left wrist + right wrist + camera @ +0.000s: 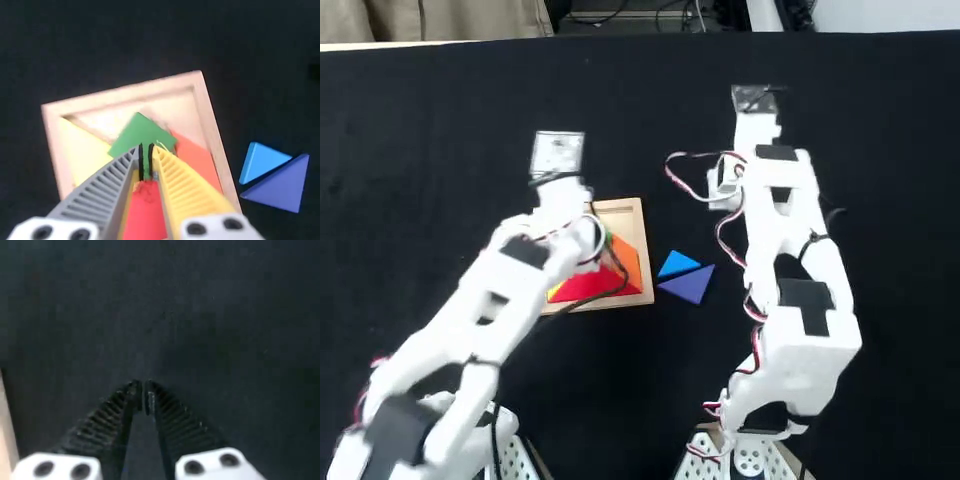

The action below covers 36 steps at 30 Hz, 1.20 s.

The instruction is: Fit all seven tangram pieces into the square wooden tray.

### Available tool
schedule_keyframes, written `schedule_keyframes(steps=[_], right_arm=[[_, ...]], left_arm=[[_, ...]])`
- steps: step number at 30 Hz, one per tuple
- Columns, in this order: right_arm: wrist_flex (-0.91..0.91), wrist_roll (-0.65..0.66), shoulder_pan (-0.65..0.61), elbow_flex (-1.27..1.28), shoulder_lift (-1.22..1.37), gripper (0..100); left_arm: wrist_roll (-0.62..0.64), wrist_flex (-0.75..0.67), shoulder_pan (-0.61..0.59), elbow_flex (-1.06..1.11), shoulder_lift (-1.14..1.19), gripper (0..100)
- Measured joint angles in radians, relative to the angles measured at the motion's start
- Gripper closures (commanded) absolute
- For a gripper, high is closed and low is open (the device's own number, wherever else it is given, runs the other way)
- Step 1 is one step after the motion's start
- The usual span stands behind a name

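Looking down on a black table [440, 120] with the square wooden tray [642, 240] lying left of centre. Finding four pieces inside it: a red triangle [145, 217] along the near side, an orange piece [197, 157] at the right, a yellow triangle [82, 155] at the left, and a green square [142, 131] about the middle, tilted, with bare tray floor on the far side. Finding the left gripper [146, 150] hanging over the tray, jaws pressed almost together with a thin slit between, tips at the green square's near corner; not managing to tell whether touching it. Noting a light blue triangle [677, 264] and a dark blue triangle [691, 287] lying on the table just right of the tray, touching each other, the dark one nearer. Finding the right gripper [141, 390] over bare black cloth, jaws pressed together, pinching nothing.
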Motion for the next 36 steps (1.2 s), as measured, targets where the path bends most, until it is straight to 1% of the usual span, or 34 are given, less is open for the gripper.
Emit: schedule_keyframes(steps=[5,9,15,22,29,36], right_arm=[[-0.054,-0.031,0.025,0.000,0.026,98.8],[-0.086,-0.040,0.069,0.000,0.052,98.8],[-0.092,-0.040,0.072,0.000,0.054,98.7],[-0.092,-0.040,0.074,0.000,0.054,98.7],[-0.092,-0.040,0.072,0.000,0.063,98.7],[-0.092,-0.040,0.072,0.000,0.063,98.7]], left_arm=[[0.002,0.002,0.038,-0.098,0.196,94],[0.002,0.002,0.038,-0.141,0.273,94],[0.002,0.002,0.038,-0.160,0.285,94],[-0.037,0.002,0.035,-0.161,0.287,94],[-0.038,0.002,-0.048,-0.161,0.287,94],[-0.038,-0.006,-0.049,-0.161,0.287,94]])
